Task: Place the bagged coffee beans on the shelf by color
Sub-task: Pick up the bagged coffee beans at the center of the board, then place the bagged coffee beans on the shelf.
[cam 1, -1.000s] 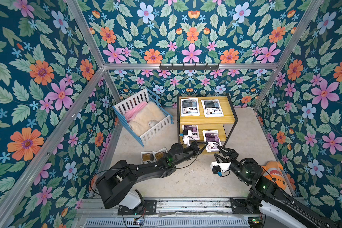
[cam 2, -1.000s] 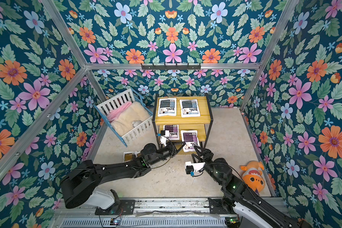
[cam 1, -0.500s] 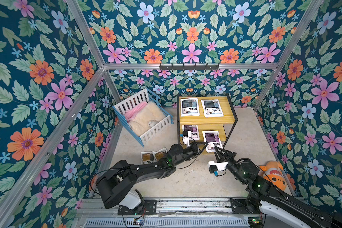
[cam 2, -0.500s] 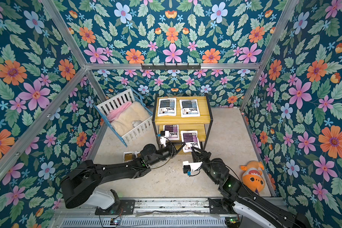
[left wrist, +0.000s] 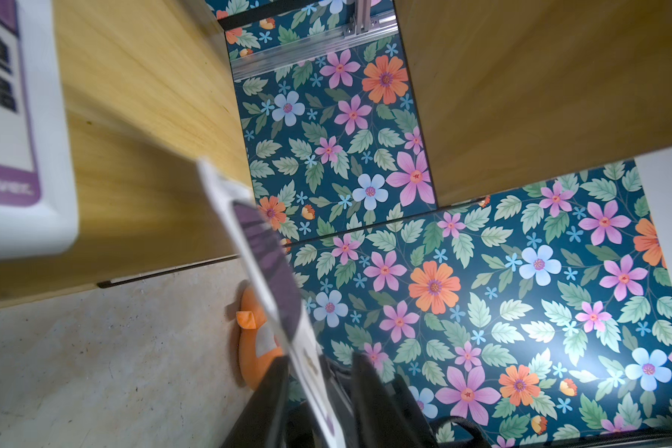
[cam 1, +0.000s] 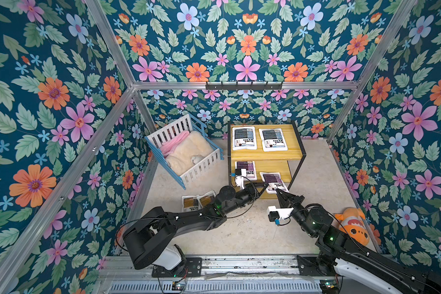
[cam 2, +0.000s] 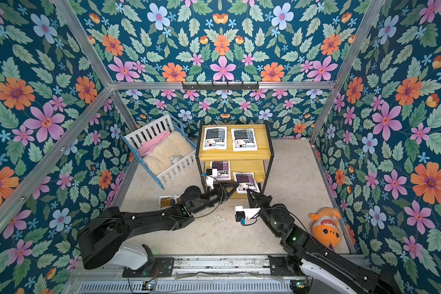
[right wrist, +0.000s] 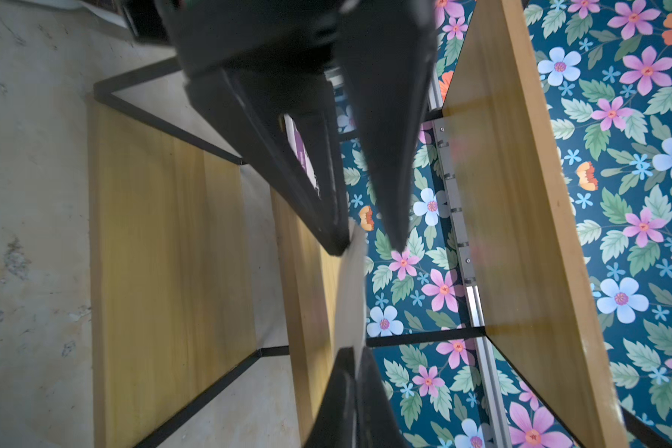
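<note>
Two arms meet over one purple pouch (cam 1: 274, 181) at the front lip of the shelf (cam 1: 294, 147), in a booth papered with flowers.

The right gripper (cam 1: 278, 192) is clamped on the pouch's near edge, which overhangs the middle yellow board. The left gripper (left wrist: 322, 362) has its fingers parted, and the pouch sits loose between them. On the same board another purple pouch (cam 1: 245, 166) lies flat. Two blue-grey pouches (cam 1: 243, 137) sit side by side on the top board, and two yellow-brown pouches (cam 1: 190, 203) rest on the pale speckled floor (cam 1: 316, 178) beside the left arm. A white-and-blue crib (cam 1: 204, 165) with fleecy bedding stands just left of the shelf, and an orange plush fish (cam 1: 351, 226) lies by the right wall. Dark teal floral wallpaper (cam 1: 247, 51) covers every wall between aluminium bars (cam 1: 163, 85).
</note>
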